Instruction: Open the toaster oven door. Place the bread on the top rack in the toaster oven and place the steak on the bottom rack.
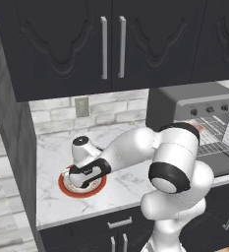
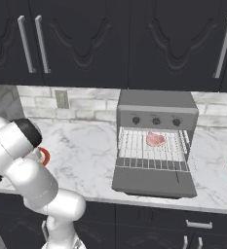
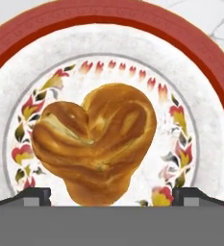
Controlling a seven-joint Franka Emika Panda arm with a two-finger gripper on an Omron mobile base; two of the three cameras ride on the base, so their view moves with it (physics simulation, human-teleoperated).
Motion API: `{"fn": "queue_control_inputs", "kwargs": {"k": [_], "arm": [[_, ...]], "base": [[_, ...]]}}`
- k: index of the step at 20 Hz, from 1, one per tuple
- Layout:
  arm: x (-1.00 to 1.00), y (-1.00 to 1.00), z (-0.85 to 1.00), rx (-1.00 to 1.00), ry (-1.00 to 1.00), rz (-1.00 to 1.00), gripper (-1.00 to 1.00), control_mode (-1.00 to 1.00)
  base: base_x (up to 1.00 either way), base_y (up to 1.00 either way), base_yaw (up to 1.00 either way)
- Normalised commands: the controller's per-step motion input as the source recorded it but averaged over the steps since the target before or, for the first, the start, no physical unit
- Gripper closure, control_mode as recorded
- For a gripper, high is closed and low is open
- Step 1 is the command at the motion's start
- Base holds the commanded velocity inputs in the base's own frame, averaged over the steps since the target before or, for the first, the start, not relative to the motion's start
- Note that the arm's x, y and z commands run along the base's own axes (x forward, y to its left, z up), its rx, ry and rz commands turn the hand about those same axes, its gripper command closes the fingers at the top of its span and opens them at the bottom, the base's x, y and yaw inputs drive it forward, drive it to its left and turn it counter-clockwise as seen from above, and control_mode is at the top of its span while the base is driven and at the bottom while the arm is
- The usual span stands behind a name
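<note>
Hovered the pincer (image 3: pixel 111 194) directly above the bread (image 3: pixel 95 144), jaws spread wide with 1 dark fingertip (image 3: pixel 32 194) on each side of the golden-brown twisted roll, nothing pinched yet. Sat the bread in the middle of the red-rimmed plate (image 3: pixel 200 53), clear of the rim, which left room for the fingers to come down on both flanks. Rested the plate (image 1: pixel 67 189) on the marble counter (image 1: pixel 52 147), well apart from the toaster oven (image 2: pixel 156 104) toward the left side of the left base view, hence the long sideways reach of the arm. Lay the toaster oven door (image 2: pixel 154 182) folded flat down on the counter, black handle at its front edge, both wire racks exposed. Lay the steak (image 2: pixel 155 139) already inside on a rack; hard to tell which 1 from this angle. Judged as the moment just ahead of grasping the bread: a straight descent and a gentle squeeze called for, since a soft roll could deform or slip.
</note>
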Motion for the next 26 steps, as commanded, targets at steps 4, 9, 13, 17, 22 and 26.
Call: {"fn": "queue_control_inputs", "kwargs": {"k": [4, 9, 13, 17, 22, 26], "arm": [[0.13, 0.07, -0.07, 0.0, -0.06, 0.0, -1.0, -1.0], [0.09, 0.03, 0.0, 0.0, -0.01, 0.0, -1.0, -1.0], [0.11, 0.02, 0.0, 0.0, 0.01, 0.0, -1.0, -1.0], [0.09, 0.0, -0.11, 0.0, 0.0, 0.0, -1.0, -1.0], [0.03, 0.0, -0.27, 0.0, 0.0, 0.0, -1.0, -1.0], [0.08, 0.02, -0.36, 0.0, 0.0, 0.0, -1.0, -1.0]], "base": [[0.0, 0.0, 0.0], [0.0, 0.0, 0.0], [0.0, 0.0, 0.0], [0.0, 0.0, 0.0], [0.0, 0.0, 0.0], [0.0, 0.0, 0.0]]}}
